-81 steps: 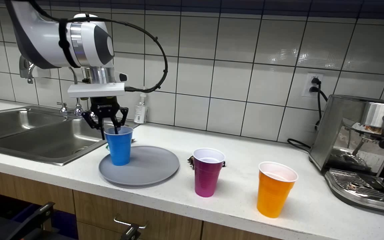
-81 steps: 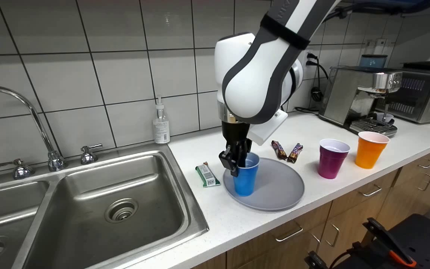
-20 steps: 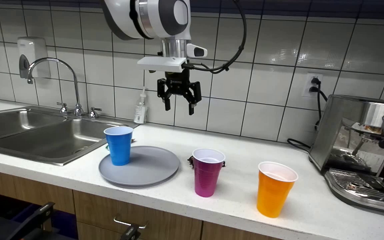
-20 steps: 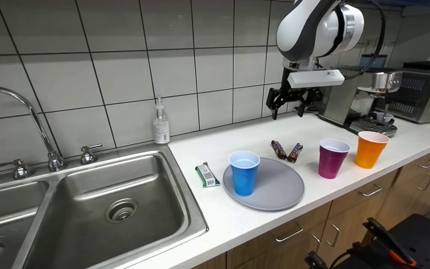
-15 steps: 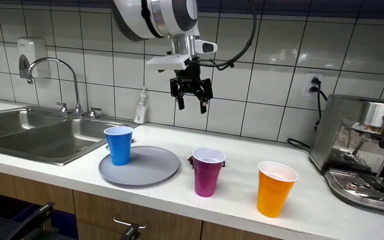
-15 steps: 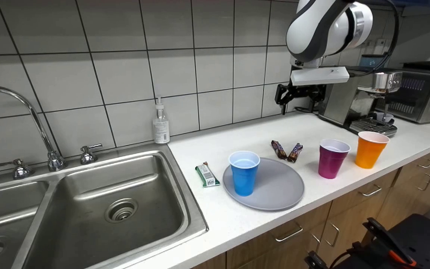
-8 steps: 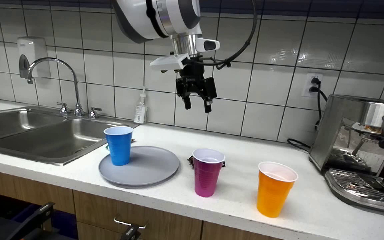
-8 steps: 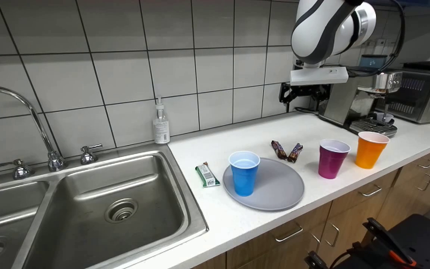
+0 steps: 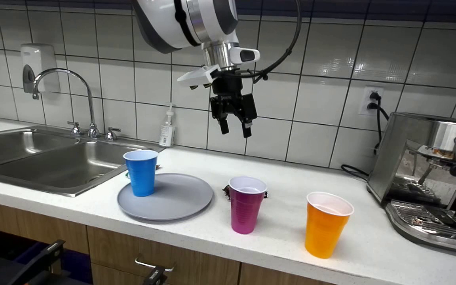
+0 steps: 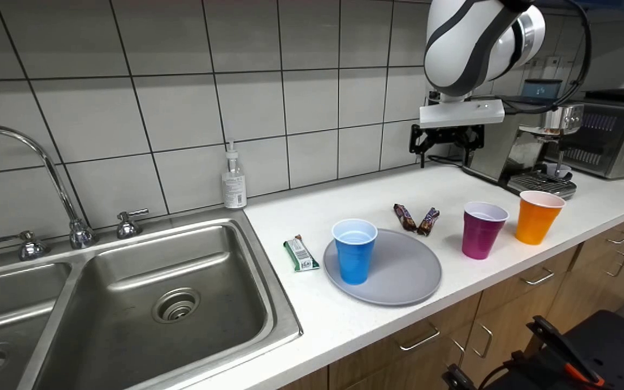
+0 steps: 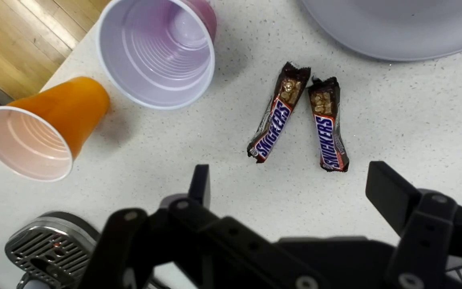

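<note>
My gripper [image 9: 235, 130] hangs in the air above the counter, jaws wide apart and nothing between them. Nearest below it in the wrist view lie two Snickers bars, one slanted [image 11: 273, 116] and one more upright [image 11: 329, 128]; in an exterior view the purple cup [image 9: 246, 209] mostly hides them. Left of the bars in the wrist view stand that purple cup and an orange cup [image 11: 70, 108], both upright on the counter in the exterior views. A blue cup [image 10: 354, 257] stands on the grey plate [image 10: 407, 271]. Beside the plate lies a green-wrapped bar [image 10: 301, 253].
A double steel sink [image 10: 111, 303] with a faucet [image 10: 46, 162] is set into the counter. A soap bottle [image 10: 234, 187] stands against the tiles. The coffee machine [image 9: 382, 158] and its cable [image 9: 354, 172] occupy the far end, a metal-cased appliance [image 10: 621, 135] beyond it.
About five seconds ago my gripper's fingers were at the blue cup's rim. It has since risen away toward the Snickers bars, tilting slightly; the cup stays on the plate. Lately it barely moves.
</note>
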